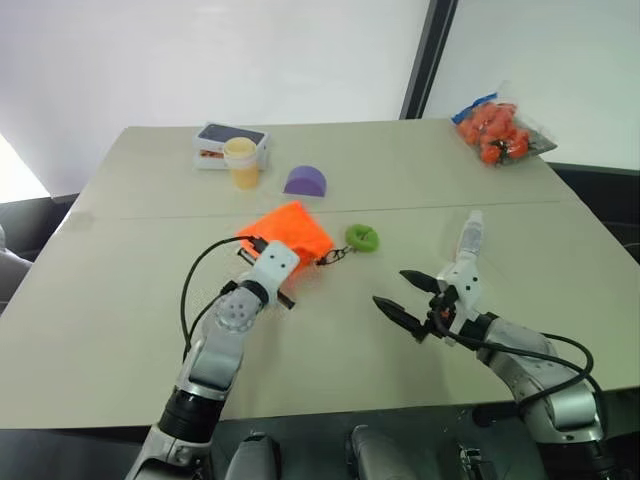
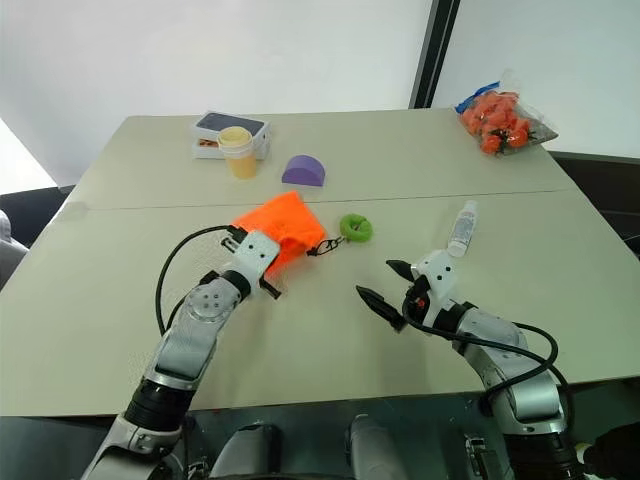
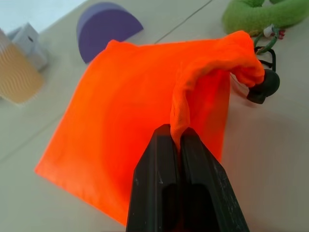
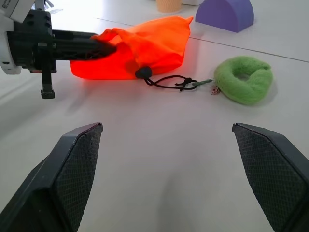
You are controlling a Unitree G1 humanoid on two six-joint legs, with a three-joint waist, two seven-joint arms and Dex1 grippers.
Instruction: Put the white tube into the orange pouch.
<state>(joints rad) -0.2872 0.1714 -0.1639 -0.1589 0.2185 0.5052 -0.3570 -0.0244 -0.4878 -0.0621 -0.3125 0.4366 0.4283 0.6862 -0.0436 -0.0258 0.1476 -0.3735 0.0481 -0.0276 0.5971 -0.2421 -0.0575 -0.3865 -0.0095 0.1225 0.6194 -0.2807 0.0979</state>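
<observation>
The orange pouch [image 3: 125, 121] lies flat on the table [image 1: 120, 300], and the left gripper [image 3: 177, 140] has its two black fingers pinched together on a raised fold of the pouch's fabric near its corded corner. Just beyond that corner lies the green ring [image 1: 362, 237], the purple half-round block [image 1: 305, 181] sits behind the pouch, and the white tube [image 1: 470, 238] lies well to the pouch's right. The right gripper [image 1: 407, 296], jaws spread wide and empty, hovers in front of the tube, pointing toward the pouch.
</observation>
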